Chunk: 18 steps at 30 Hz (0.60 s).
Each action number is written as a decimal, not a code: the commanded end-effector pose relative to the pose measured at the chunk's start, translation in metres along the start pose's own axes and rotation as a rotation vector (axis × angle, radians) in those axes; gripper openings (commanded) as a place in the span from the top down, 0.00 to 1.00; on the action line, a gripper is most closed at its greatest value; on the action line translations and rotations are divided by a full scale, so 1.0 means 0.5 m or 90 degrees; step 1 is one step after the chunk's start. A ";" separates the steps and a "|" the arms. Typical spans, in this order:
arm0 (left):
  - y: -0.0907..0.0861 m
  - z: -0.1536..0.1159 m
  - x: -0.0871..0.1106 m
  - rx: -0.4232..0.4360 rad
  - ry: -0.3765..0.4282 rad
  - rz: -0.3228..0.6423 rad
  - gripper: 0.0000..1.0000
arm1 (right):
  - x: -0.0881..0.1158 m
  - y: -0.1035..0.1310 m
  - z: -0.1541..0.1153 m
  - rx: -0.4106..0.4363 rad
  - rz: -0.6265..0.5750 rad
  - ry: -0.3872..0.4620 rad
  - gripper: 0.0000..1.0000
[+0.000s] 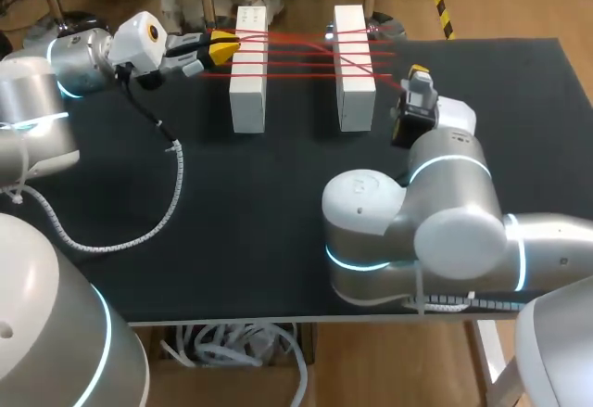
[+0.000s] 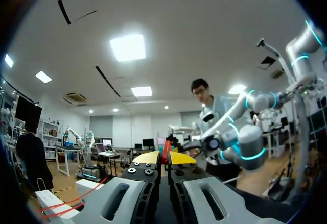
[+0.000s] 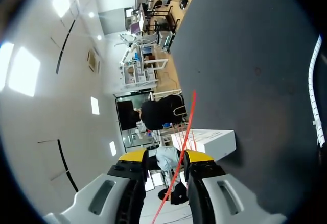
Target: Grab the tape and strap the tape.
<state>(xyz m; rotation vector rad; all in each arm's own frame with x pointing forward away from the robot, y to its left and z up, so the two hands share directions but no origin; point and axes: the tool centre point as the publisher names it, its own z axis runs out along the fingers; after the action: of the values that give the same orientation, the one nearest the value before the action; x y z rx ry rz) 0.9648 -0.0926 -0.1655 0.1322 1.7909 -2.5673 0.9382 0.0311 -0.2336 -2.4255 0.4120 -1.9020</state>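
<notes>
the red tape (image 1: 298,53) lay crossed over two white blocks (image 1: 248,82) on the bench (image 1: 232,222). your left jaws pinched its end beside one block. your right jaws stood slightly apart, with the tape running loose between them. you needed to hold the left end taut and close the right jaws before wrapping.

Scanning every view for print, and nothing can be read. The two white rectangular blocks (image 1: 248,82) show small marks too tiny to read. The thin red tape (image 1: 296,52) strung between them is bare colour. The black table top (image 1: 232,222) carries no readable label, number or sign.
</notes>
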 end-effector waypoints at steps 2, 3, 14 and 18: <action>0.001 -0.001 -0.002 0.001 0.002 -0.001 1.00 | 0.009 0.001 0.002 -0.002 0.000 -0.005 0.70; 0.001 -0.001 -0.002 0.001 0.002 -0.001 1.00 | 0.009 0.002 0.002 -0.002 -0.001 -0.005 0.70; 0.001 -0.001 -0.002 0.001 0.002 -0.001 1.00 | 0.005 0.017 0.000 -0.004 -0.011 -0.012 0.70; 0.001 -0.001 -0.002 0.001 0.002 -0.001 1.00 | 0.004 0.019 -0.001 -0.004 -0.012 -0.015 0.74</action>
<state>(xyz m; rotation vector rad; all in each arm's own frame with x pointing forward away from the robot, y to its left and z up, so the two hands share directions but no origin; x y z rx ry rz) 0.9648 -0.0926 -0.1655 0.1322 1.7909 -2.5673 0.9368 0.0243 -0.2365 -2.4549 0.4021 -1.8927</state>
